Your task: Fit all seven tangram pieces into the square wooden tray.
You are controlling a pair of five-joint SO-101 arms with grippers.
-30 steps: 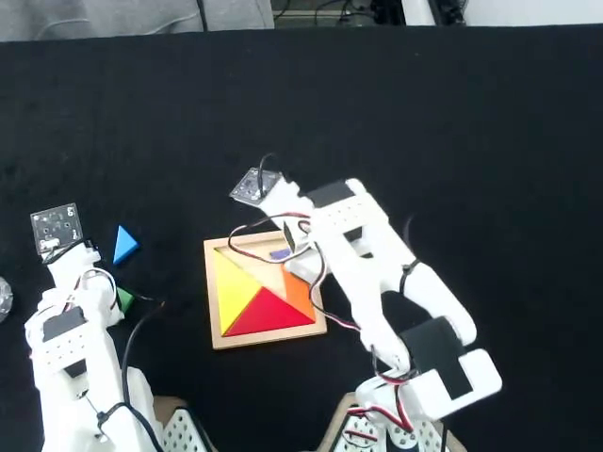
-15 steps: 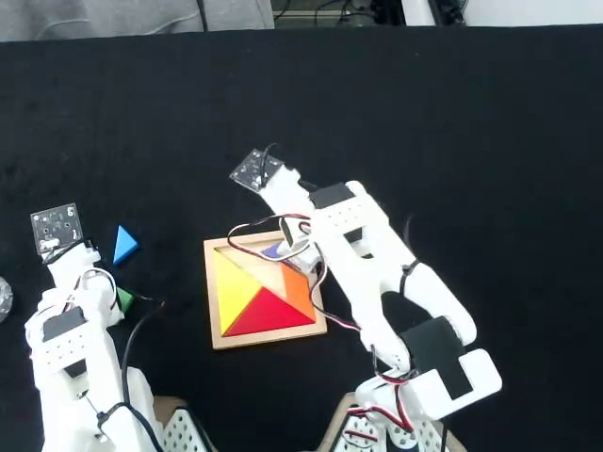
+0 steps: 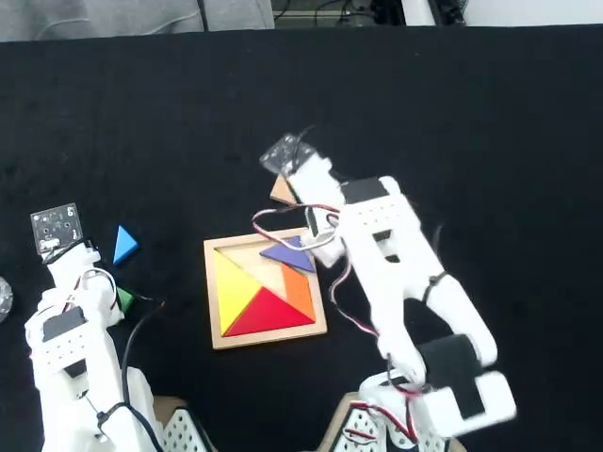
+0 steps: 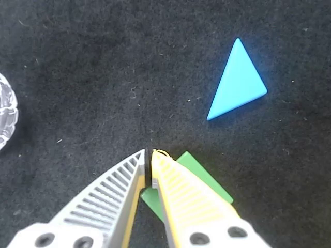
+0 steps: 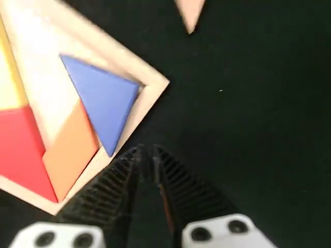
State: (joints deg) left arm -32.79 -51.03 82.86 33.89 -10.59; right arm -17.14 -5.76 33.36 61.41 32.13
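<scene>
A good deal is hidden from me here; the green piece (image 4: 204, 178) lies mostly under the left gripper (image 4: 148, 153), so I cannot make out its full shape; a clear round thing (image 4: 4, 111) is cut off at the edge of the left wrist view, and I cannot tell what it is; the tan piece (image 3: 281, 191), just above the tray (image 3: 209, 292) in the high view, is half covered by the right arm (image 3: 396, 273).

The right gripper (image 5: 147, 151) hangs just off the tray's corner, its fingers drawn together with nothing between them; the left gripper's tips are pressed together too, on nothing that I can see, pointing toward the blue triangle (image 4: 238, 82). The left arm (image 3: 66, 330) stands at the lower left of the high view; the right arm stretches from the lower right up to the centre.

The tray sits at the centre; it holds a yellow triangle (image 3: 231, 282), a red triangle (image 3: 271, 315), an orange piece (image 3: 301, 294) and a purple triangle (image 3: 287, 254) at its upper right corner; bare wood shows beside that. The blue triangle and the green piece lie well to the tray's left. The table (image 3: 471, 141) is black; a pale strip of room runs along the top edge.
</scene>
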